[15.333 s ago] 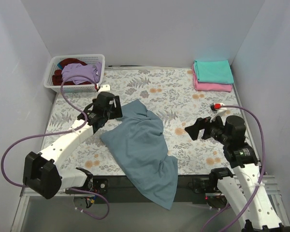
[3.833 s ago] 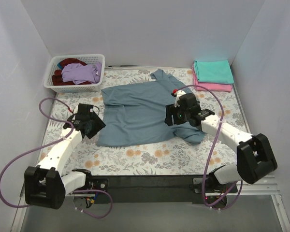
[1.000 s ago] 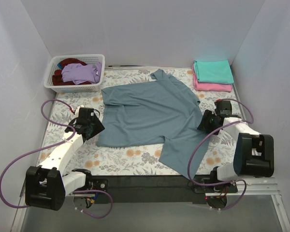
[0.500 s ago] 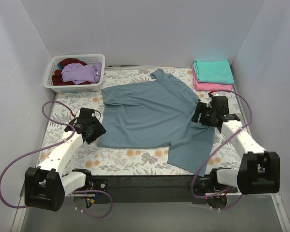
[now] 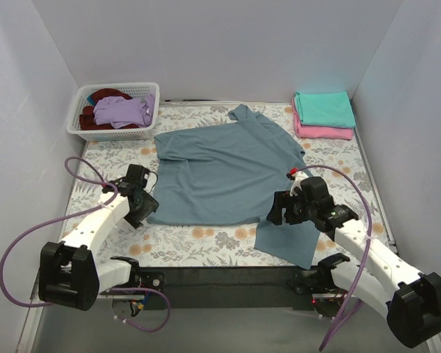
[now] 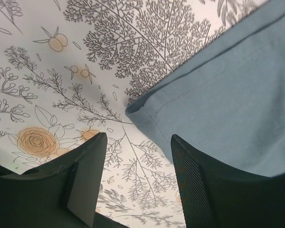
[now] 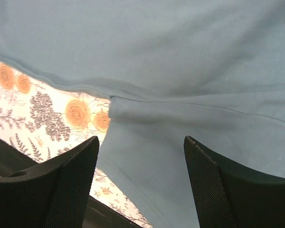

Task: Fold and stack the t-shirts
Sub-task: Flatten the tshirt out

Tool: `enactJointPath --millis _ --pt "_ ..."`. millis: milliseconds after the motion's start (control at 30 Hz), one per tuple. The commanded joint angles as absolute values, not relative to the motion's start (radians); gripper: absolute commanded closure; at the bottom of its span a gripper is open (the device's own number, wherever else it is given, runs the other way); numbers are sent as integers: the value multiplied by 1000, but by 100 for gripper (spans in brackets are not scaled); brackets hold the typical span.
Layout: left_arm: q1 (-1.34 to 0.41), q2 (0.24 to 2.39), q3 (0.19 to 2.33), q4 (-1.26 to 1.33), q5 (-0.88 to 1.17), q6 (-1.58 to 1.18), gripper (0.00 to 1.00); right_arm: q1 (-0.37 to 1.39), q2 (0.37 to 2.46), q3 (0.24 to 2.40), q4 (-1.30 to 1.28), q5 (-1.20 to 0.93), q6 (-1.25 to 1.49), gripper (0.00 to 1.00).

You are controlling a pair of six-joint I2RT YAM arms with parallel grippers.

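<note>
The large slate blue-grey t-shirt (image 5: 220, 169) lies spread flat mid-table, one sleeve (image 5: 292, 239) reaching the near edge. My left gripper (image 5: 145, 208) is open and hovers just short of the shirt's near-left hem corner (image 6: 145, 111), with bare cloth-free table between its fingers (image 6: 85, 180). My right gripper (image 5: 275, 213) is open low over the sleeve (image 7: 147, 156), next to the armpit crease, with nothing clamped. A folded teal t-shirt (image 5: 323, 108) rests on a folded pink one (image 5: 320, 132) at the back right. Lilac (image 5: 123, 110) and dark red (image 5: 88, 118) shirts sit in the basket.
The white lattice basket (image 5: 117, 86) stands in the back left corner. The floral table cover (image 5: 103, 165) ends at a dark front edge (image 5: 220, 276). Purple cables loop beside both arms. Walls close in the left, back and right sides.
My right arm has moved slightly nearer the front, over the sleeve, and its jaws closed slightly. The sleeve settled flatter. My left gripper crept toward the hem corner.
</note>
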State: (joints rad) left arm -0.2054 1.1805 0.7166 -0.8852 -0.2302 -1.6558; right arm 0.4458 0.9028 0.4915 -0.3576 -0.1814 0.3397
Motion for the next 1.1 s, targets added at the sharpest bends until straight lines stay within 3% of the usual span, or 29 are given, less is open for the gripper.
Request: enactJointPath --millis 0,433,1067 --pt "-209 1167 794 -945 -316 -1790 45 456 855 483 -328 -227 327 21" --pt "-351 1411 898 -891 -264 -1897 53 456 838 436 -278 -268 311 21" --pt "-350 1200 621 -902 -256 -2040 58 454 828 439 -279 -281 310 21"
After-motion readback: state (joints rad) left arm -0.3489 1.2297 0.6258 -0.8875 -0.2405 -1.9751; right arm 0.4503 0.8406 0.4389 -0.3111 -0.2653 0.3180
